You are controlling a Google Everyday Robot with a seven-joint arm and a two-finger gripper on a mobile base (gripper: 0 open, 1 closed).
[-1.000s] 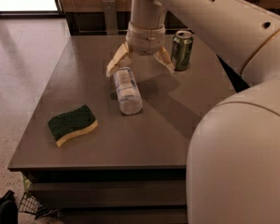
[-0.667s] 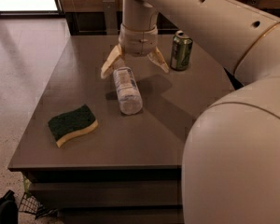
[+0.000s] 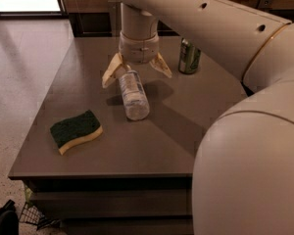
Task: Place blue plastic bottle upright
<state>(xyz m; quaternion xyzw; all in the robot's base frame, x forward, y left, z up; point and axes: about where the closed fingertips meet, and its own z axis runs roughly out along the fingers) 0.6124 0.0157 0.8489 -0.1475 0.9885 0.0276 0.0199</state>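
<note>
Just beneath the gripper claw (image 3: 136,71), spread wide and holding nothing, the blue plastic bottle (image 3: 133,94) is laid flat on a grey-brown table (image 3: 186,106). Pale floor (image 3: 19,82) is seen left of the claw. Label writing cannot be read.

It looks like a kitchen or break room. A flat grey-brown tabletop (image 3: 176,131) holds a green-and-yellow washing sponge (image 3: 76,130) and a green metal drink can (image 3: 189,56). The floor (image 3: 19,67) is pale and speckled. The cream end effector (image 3: 137,75) hangs over the tabletop's far side, fingers spread.
</note>
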